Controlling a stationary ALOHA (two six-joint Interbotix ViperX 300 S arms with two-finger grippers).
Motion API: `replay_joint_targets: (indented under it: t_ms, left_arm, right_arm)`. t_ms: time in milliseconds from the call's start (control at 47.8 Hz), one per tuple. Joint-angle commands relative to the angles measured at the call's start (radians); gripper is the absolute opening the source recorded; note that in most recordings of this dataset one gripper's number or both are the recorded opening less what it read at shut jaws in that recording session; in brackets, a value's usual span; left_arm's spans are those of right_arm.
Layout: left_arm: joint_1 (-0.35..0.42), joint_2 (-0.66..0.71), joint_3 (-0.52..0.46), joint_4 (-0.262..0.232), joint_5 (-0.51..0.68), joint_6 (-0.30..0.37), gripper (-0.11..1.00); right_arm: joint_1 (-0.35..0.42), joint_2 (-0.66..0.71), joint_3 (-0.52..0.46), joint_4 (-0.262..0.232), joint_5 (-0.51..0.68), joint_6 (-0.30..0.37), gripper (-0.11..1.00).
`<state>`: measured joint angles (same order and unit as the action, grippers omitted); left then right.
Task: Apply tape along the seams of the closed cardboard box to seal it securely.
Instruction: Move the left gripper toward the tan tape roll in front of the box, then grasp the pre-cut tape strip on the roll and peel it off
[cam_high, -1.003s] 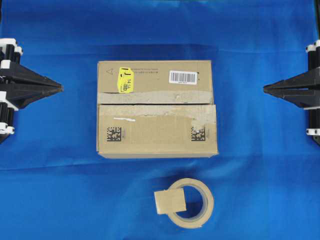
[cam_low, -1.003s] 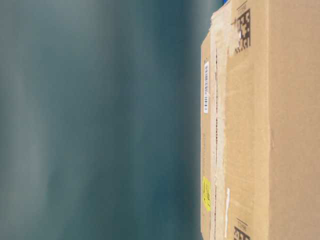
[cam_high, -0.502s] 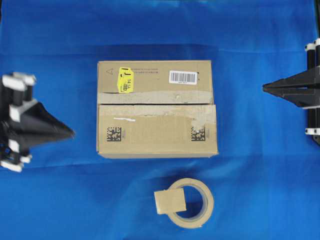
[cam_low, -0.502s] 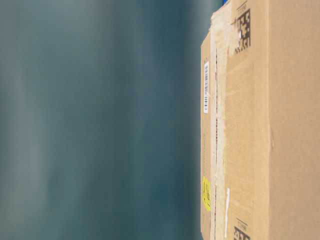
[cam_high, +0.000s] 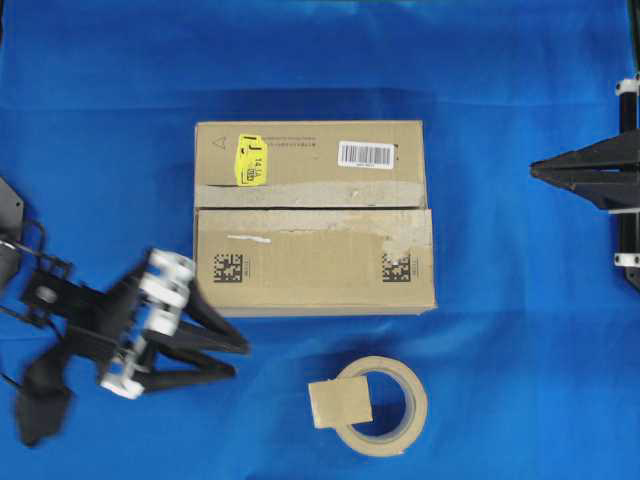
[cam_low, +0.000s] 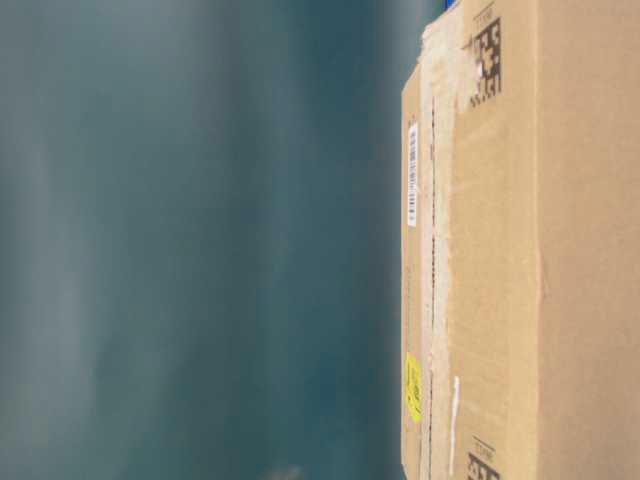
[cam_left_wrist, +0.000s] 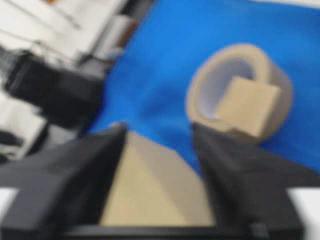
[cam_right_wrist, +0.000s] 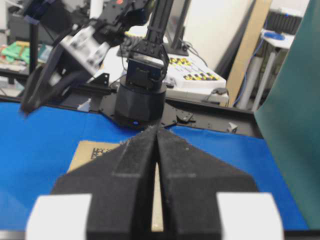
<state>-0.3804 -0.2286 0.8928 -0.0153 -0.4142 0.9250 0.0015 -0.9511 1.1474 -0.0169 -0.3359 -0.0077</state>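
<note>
The cardboard box (cam_high: 313, 260) lies mid-table with its flaps closed; its dark seam (cam_high: 310, 208) runs left to right between pale torn residue. The square tan tape piece (cam_high: 340, 403) rests on the front-left rim of the beige tape roll (cam_high: 418, 405). My left gripper (cam_high: 240, 360) is open and empty, below the box's front-left corner, pointing right toward the roll. In the left wrist view its jaws (cam_left_wrist: 159, 131) frame a box corner (cam_left_wrist: 155, 195), with the tape piece (cam_left_wrist: 247, 106) ahead. My right gripper (cam_high: 535, 168) is shut, right of the box, as the right wrist view (cam_right_wrist: 156, 131) also shows.
A blue cloth (cam_high: 520, 330) covers the table. The table-level view shows the box (cam_low: 560, 250) close up and turned sideways, with the seam (cam_low: 432, 250) and a yellow sticker (cam_low: 412, 388). The black arm base (cam_right_wrist: 140, 102) stands beyond the box.
My left gripper has swung from the left edge down and right toward the tape roll, and its jaws have opened. My right gripper has stayed in place on the right.
</note>
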Motion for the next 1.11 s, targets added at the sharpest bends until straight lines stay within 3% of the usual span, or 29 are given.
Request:
replay_joint_targets:
  t_ms: [0,42,188,543,690,1087]
  left_arm:
    - [-0.006,0.071,-0.074,0.0,0.058,0.091,0.68]
    - [-0.008,0.098,-0.089,0.002,0.074,0.156,0.73]
    - [-0.015,0.173,-0.13,-0.018,0.095,0.308,0.56]
    - [-0.015,0.342,-0.241,-0.012,0.091,0.359,0.55]
    - [-0.005,0.377,-0.253,-0.011,0.091,0.394,0.54]
    - [0.011,0.436,-0.281,-0.011,0.091,0.405,0.53]
  right_arm:
    - [0.002,-0.002,-0.026,-0.012,-0.003,0.0,0.0]
    - [0.002,-0.002,-0.026,-0.015,-0.002,0.0,0.0]
    - [0.002,-0.002,-0.026,-0.02,-0.002,0.0,0.0]
    - [0.002,-0.002,-0.026,-0.046,0.003,0.0,0.0]
    - [0.002,-0.002,-0.026,-0.051,0.003,0.0,0.0]
    - [0.002,0.008,-0.021,-0.051,0.005,0.0,0.0]
